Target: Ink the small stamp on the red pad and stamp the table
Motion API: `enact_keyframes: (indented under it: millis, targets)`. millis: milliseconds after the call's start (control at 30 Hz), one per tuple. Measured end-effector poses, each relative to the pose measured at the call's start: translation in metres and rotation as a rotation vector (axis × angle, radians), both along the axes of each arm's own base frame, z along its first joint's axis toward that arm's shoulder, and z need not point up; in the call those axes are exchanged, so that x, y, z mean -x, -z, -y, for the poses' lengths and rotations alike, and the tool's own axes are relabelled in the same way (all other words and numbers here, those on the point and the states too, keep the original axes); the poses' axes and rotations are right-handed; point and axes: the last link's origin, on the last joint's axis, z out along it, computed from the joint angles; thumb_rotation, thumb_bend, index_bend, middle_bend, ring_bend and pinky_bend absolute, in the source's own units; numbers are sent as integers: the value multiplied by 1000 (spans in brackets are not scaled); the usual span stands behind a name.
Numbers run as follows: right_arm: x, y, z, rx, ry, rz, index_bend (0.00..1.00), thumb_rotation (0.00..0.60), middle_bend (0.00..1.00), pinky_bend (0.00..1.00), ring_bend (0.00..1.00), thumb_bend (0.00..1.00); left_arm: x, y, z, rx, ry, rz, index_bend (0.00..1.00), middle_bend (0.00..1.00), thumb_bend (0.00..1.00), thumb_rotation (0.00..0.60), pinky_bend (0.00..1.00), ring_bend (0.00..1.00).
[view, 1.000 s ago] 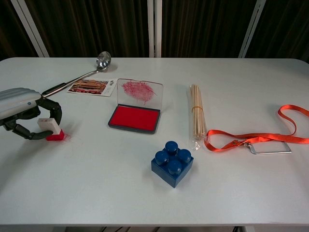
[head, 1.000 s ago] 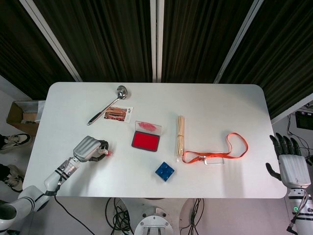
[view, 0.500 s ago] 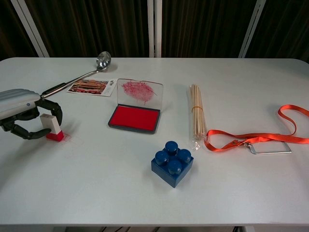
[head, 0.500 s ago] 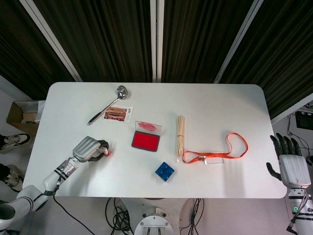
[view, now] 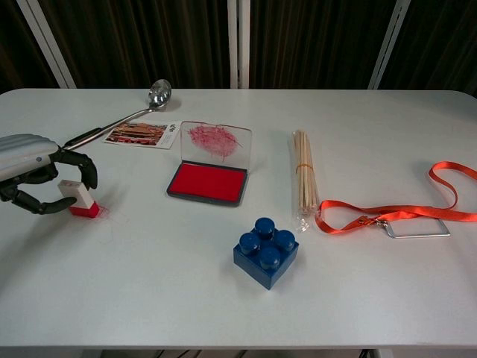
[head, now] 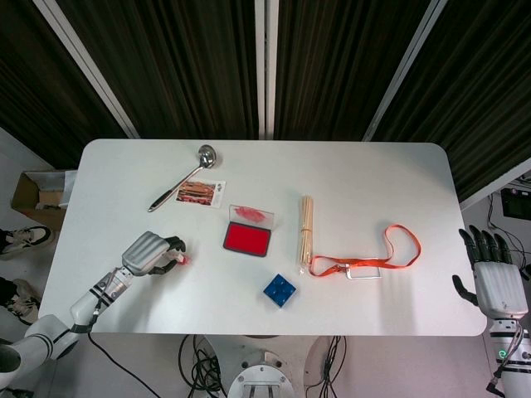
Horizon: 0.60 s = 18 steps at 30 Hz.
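Here your left robot hand [view: 33, 170] sits at the far left of the worktop [view: 149, 291], its fingers curled around the small stamp [view: 79, 200] and letting go of it. The stamp's red base is down on the worktop surface, tilted slightly, with a faint red smear beside it. Just past it, further back, you have a metal ladle [view: 119, 117] lying diagonally, and a picture card [view: 141, 134] touching its handle. Next comes the red pad [view: 208, 183], open, its clear lid [view: 216, 142] standing upright at the back and stained with red ink; it is well apart from the stamp. In front of the pad, nearer you, is a blue building brick [view: 266, 251]. To its right lies a bundle of wooden sticks [view: 302, 176], and its near end touches an orange lanyard [view: 402, 211] with a clear badge holder. At the far right, off the worktop edge, your right robot hand [head: 492, 277] hangs with fingers spread and holding nothing.
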Motion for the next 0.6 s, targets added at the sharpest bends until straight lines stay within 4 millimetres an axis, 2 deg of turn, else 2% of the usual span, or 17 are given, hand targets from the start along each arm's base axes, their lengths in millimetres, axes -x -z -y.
enact_keyframes:
  millis: [200, 367, 467, 533, 567, 600]
  targets:
    - [0, 0, 0, 1, -1, 0, 0, 600, 0, 0, 0, 246, 1, -7, 5, -6, 5, -7, 372, 398, 385, 600, 988, 964]
    - [1, -2, -1, 10, -1, 3, 0, 600, 0, 0, 0, 245, 2, -21, 10, -31, 12, -6, 351, 382, 358, 600, 975, 949]
    - [1, -4, -1, 13, -1, 4, 0, 600, 0, 0, 0, 245, 0, -38, 10, -93, 19, 26, 340, 367, 278, 600, 941, 875]
    - [1, -4, -1, 13, 0, 8, 0, 600, 0, 0, 0, 244, -5, -55, 10, -159, 19, 77, 321, 352, 209, 596, 906, 750]
    - [1, -5, -1, 13, 0, 10, 0, 600, 0, 0, 0, 244, -7, -64, 10, -191, 20, 102, 312, 347, 198, 565, 873, 706]
    - [1, -5, -1, 13, 0, 12, 0, 600, 0, 0, 0, 244, -9, -74, 10, -226, 22, 126, 280, 320, 183, 406, 730, 572]
